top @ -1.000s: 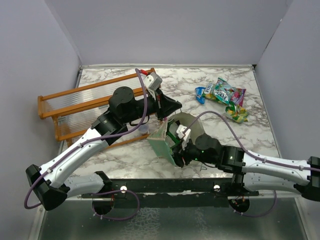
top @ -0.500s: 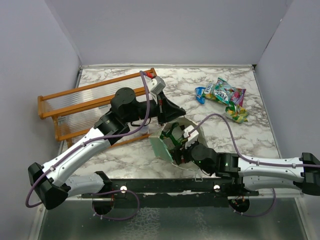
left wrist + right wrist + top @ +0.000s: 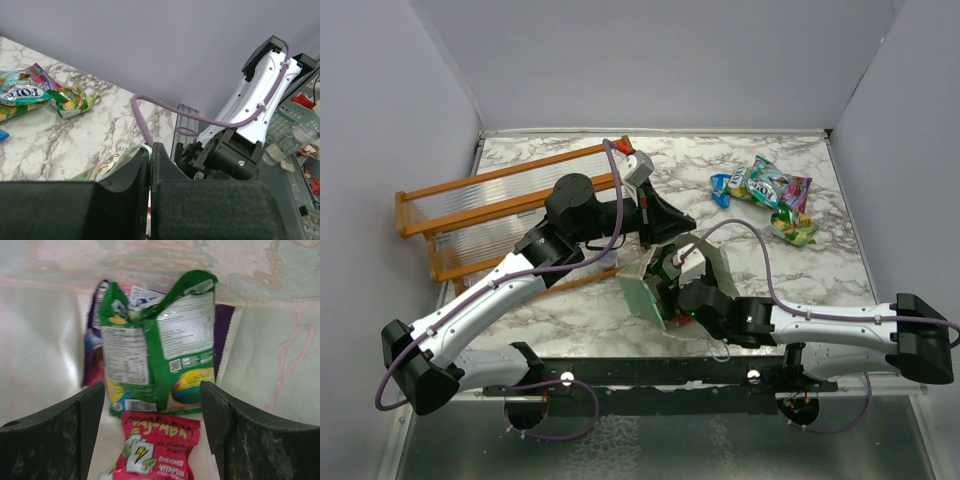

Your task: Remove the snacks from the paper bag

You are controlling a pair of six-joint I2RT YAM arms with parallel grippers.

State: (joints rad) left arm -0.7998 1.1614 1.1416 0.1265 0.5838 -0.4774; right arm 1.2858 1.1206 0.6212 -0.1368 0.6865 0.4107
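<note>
1. At the left of the top view, an orange rack (image 3: 490, 215) lies on the marble table (image 3: 840, 270)
2. The left gripper (image 3: 680, 222) sits past the rack, near the middle of the frame. In its own wrist view (image 3: 150, 152) the jaws are pressed tight together. A pale green strip is caught at the tips. It looks like the top edge of the paper bag, but that spot is hard to see
3. The paper bag (image 3: 638, 290) is in the middle of the top view, just below the left gripper. It is tilted, not standing up straight
4. The right gripper (image 3: 672, 272) is poked into the mouth of the bag. Its jaws are apart and hold nothing. In its wrist view (image 3: 152, 410) one dark finger stands on each side of a green packet (image 3: 165, 355), not touching it
5. The green packet leans on the cream back wall of the bag. A purple packet (image 3: 224, 325) peeks out behind it. A red packet (image 3: 157, 450) lies in front, at the bottom of the frame
6. At the upper right of the top view, more snacks (image 3: 772, 190) lie in a small pile on the table, well apart from the bag
</note>
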